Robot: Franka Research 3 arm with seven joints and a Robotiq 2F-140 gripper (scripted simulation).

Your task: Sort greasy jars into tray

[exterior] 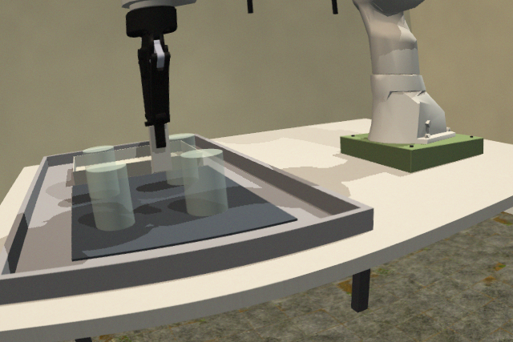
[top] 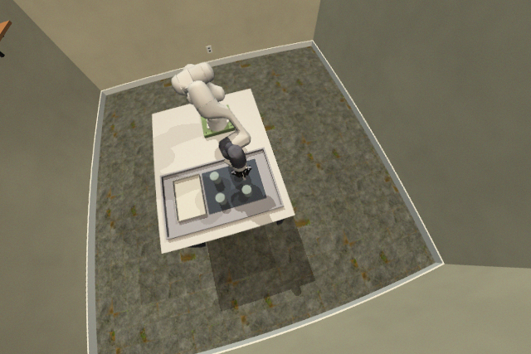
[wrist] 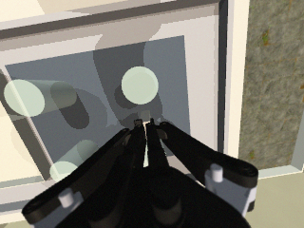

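Four pale glass jars stand mouth down on the dark mat (top: 233, 189). Three show from above (top: 214, 177) (top: 220, 197) (top: 246, 189); my arm hides the fourth. In the side view it is the front right jar (exterior: 203, 181). My gripper (exterior: 160, 160) is shut and empty, with its tips low over the mat, close beside that jar's left side. I cannot tell if they touch. In the wrist view this jar (wrist: 140, 85) stands just ahead of the fingertips (wrist: 144, 123). The cream tray (top: 188, 198) beside the mat holds nothing.
The mat and tray lie on a grey steel top with a raised rim (exterior: 232, 243) on the white table. The front left jar (exterior: 109, 195) and two back jars (exterior: 99, 156) (exterior: 179, 143) stand around the gripper. The arm's green base (exterior: 412, 150) is at the right.
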